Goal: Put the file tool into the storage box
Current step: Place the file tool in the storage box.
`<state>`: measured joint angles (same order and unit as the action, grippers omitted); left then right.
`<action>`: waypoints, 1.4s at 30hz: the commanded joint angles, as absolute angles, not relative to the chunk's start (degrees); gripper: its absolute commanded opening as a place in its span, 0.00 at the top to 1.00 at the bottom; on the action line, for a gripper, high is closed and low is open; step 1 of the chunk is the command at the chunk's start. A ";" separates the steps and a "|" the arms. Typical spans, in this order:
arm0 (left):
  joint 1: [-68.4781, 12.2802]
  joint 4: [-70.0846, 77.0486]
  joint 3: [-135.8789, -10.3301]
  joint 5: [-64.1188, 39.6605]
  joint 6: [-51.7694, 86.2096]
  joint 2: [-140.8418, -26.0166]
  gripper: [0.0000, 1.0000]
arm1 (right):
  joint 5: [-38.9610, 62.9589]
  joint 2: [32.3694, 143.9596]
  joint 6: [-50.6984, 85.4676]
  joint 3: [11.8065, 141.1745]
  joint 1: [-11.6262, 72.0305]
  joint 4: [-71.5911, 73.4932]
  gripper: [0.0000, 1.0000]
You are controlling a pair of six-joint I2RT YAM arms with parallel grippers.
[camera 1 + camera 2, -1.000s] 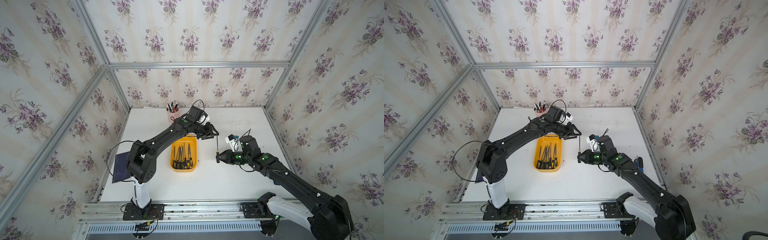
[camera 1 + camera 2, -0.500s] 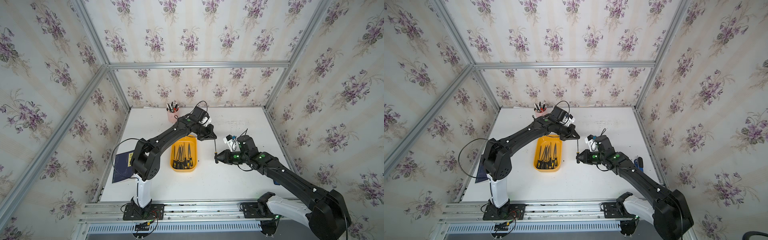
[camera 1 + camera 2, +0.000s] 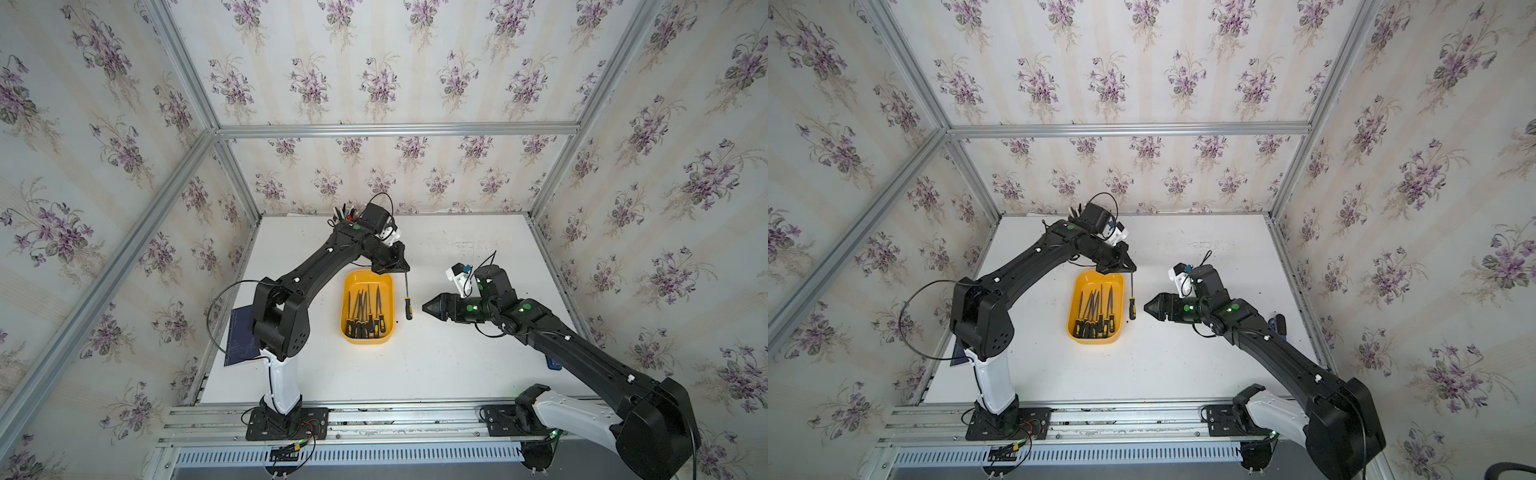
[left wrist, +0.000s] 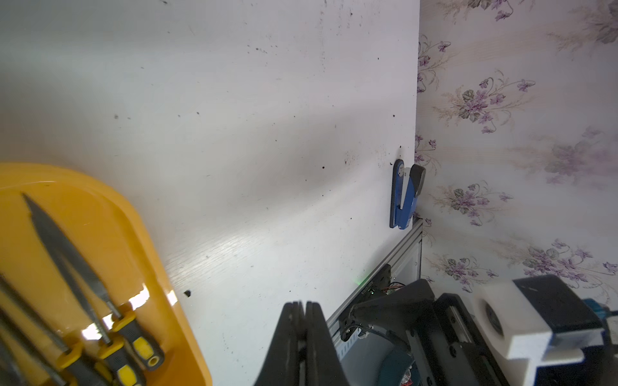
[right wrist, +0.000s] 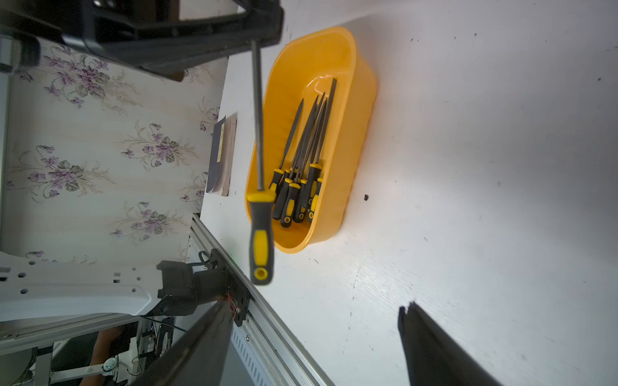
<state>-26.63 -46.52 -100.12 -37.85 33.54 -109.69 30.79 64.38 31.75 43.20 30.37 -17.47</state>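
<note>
The slim grey steel file (image 3: 407, 296) with the black-and-yellow rubber handle is outside the storage box, pinched by its bare tip alone. In both top views it runs along the 12-to-6 line, tip at 12 and handle end at 6 (image 3: 1132, 297), just beside the box's 3 o'clock wall. The right wrist view shows its whole length (image 5: 260, 160): the shaft comes out of closed fingers and the handle hangs free.

The left hand (image 3: 402, 269) has it, jaws pressed together on the tip, over the box's 1 o'clock corner. In the left wrist view the two black fingers (image 4: 291, 334) meet with no gap I can see, though the file is out of that picture.

The shallow yellow-orange plastic storage box (image 3: 365, 340), oblong with rounded corners, sits mid-bench, long side on the 12-to-6 line. Inside lies a bunch of similar files (image 3: 365, 305), tips towards 12, handles gathered at the 6 o'clock end.

At 3 o'clock from the hanging handle, near but apart, the right hand (image 3: 424, 308) points toward 9 o'clock. Its jaws are spread wide with nothing between them, plain in the right wrist view (image 5: 316, 306).

On the white bench (image 3: 436, 365), a blue stapler (image 4: 403, 197) lies at the 4 o'clock edge. A dark blue book (image 3: 240, 336) sits at the 8 o'clock edge.
</note>
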 commanded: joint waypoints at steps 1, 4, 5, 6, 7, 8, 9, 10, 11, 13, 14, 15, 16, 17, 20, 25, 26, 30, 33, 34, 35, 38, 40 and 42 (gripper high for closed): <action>-23.30 -52.74 -100.26 -36.06 27.73 -108.42 1.00 | 29.97 64.70 30.50 43.16 30.41 -18.89 0.17; -21.07 -54.96 -100.37 -33.33 25.19 -108.20 1.00 | 29.96 65.20 30.59 43.08 30.40 -18.61 0.17; -20.70 -55.30 -100.27 -32.53 24.61 -108.44 1.00 | 29.92 65.28 30.53 43.13 30.40 -18.51 0.17; -20.46 -55.77 -100.34 -31.69 24.11 -108.75 1.00 | 29.97 65.45 30.49 43.23 30.36 -18.39 0.17; -20.31 -56.36 -100.61 -30.72 23.59 -109.26 1.00 | 29.96 65.69 30.37 43.46 30.41 -18.45 0.17; -20.14 -56.79 -100.63 -29.89 23.17 -109.82 1.00 | 29.97 65.93 30.19 43.59 30.39 -18.61 0.17; -19.93 -57.06 -100.52 -29.29 23.04 -110.36 1.00 | 29.96 66.07 30.04 43.75 30.40 -18.70 0.17; -19.74 -57.21 -100.36 -28.48 22.90 -110.85 1.00 | 29.97 66.26 29.93 43.88 30.41 -18.85 0.17; -19.71 -57.31 -100.09 -27.67 22.69 -111.29 1.00 | 29.97 66.36 29.80 43.99 30.41 -19.09 0.18; -19.72 -57.15 -99.67 -26.61 22.22 -112.23 1.00 | 29.88 66.31 29.62 43.79 30.37 -19.20 0.18; -19.70 -57.22 -99.59 -26.32 22.01 -112.85 1.00 | 29.95 66.19 29.62 43.64 30.38 -19.28 0.18; -19.71 -57.24 -99.42 -26.01 21.87 -113.30 1.00 | 29.82 66.12 29.60 43.61 30.38 -19.36 0.18; -19.73 -57.15 -99.11 -25.36 21.73 -113.74 1.00 | 29.80 66.09 29.55 43.67 30.38 -19.42 0.18; -19.77 -57.09 -98.67 -24.86 21.61 -114.06 1.00 | 29.77 66.02 29.42 43.52 30.40 -19.58 0.18; -19.81 -56.01 -96.71 -24.67 21.79 -114.43 1.00 | 29.53 66.02 29.16 43.53 30.39 -20.11 0.18; -20.08 -53.87 -93.25 -23.78 23.33 -114.53 1.00 | 29.53 66.44 29.00 43.42 30.41 -20.03 0.18; -20.18 -53.64 -92.81 -23.51 23.59 -114.69 1.00 | 29.60 66.61 28.94 43.42 30.41 -19.91 0.18; -20.46 -52.41 -91.70 -22.61 25.00 -114.69 1.00 | 29.62 67.22 28.63 43.51 30.36 -19.96 0.18; -20.81 -51.51 -91.11 -22.27 26.01 -114.87 1.00 | 29.79 67.66 28.62 43.46 30.38 -19.96 0.18; -21.02 -51.38 -91.06 -22.16 26.18 -115.03 1.00 | 29.79 67.68 28.60 43.33 30.40 -19.97 0.19; -21.21 -51.26 -91.04 -22.03 26.37 -115.21 1.00 | 29.73 67.69 28.63 43.24 30.38 -20.03 0.19; -21.82 -50.96 -90.85 -21.85 26.20 -115.90 1.00 | 29.40 67.37 28.60 43.13 30.39 -20.19 0.19; -21.91 -50.85 -90.32 -21.51 26.02 -116.26 1.00 | 29.20 67.07 28.58 42.92 30.39 -20.43 0.19; -21.95 -50.24 -89.39 -21.31 26.19 -116.19 1.00 | 29.03 66.72 28.63 42.59 30.35 -20.48 0.19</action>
